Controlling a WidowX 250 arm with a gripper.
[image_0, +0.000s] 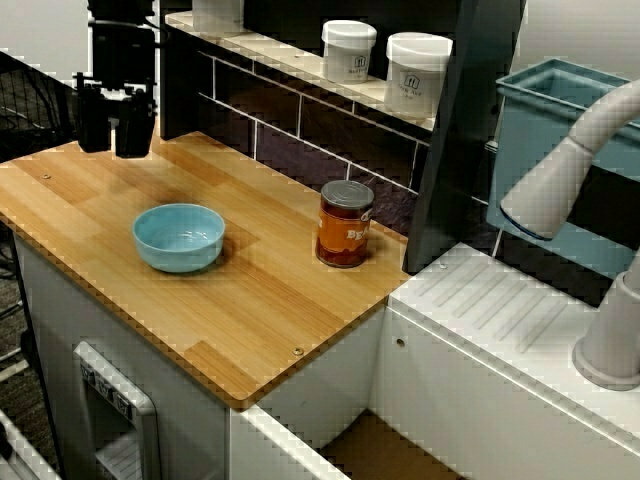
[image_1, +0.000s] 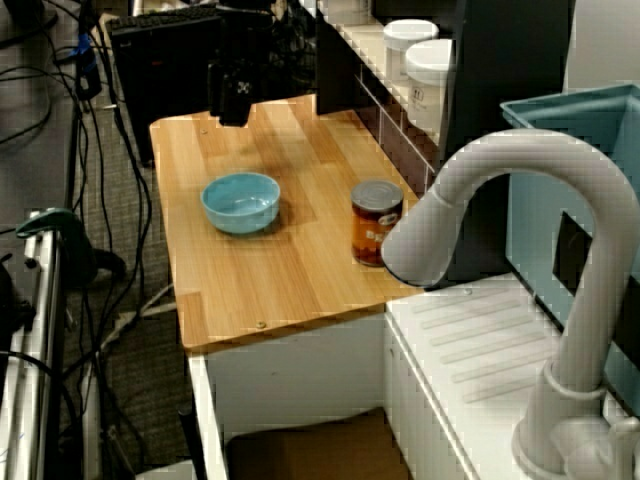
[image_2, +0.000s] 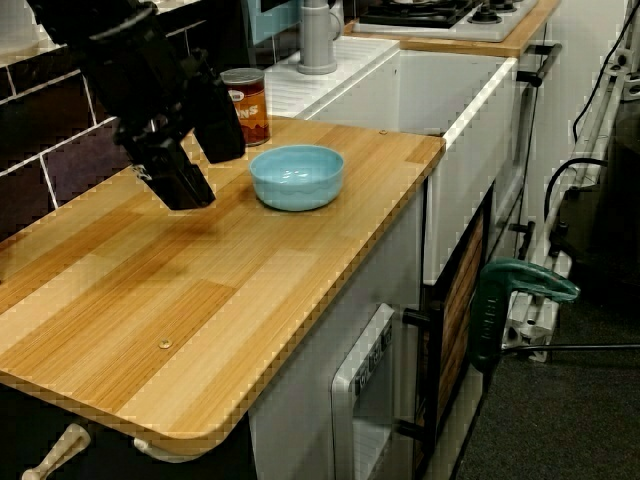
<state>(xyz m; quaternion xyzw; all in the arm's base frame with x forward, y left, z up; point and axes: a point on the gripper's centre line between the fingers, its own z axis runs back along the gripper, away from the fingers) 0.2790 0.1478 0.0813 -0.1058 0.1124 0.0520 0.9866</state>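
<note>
The robot is black all over, with a matte finish. In the upper left of the view from above, its gripper (image_0: 113, 138) is a boxy block ending in two thick, blunt, rectangular fingers (image_0: 134, 135). In the upper left of the view from the side, the arm (image_2: 110, 40) is bulky, dark and angular, with no visible lettering.

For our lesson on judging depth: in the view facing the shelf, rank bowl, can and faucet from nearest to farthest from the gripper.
1. Bowl, middle of the counter, closest to the gripper.
2. Can, at the counter's sink end.
3. Faucet, beyond the counter, over the white drainboard.
</note>
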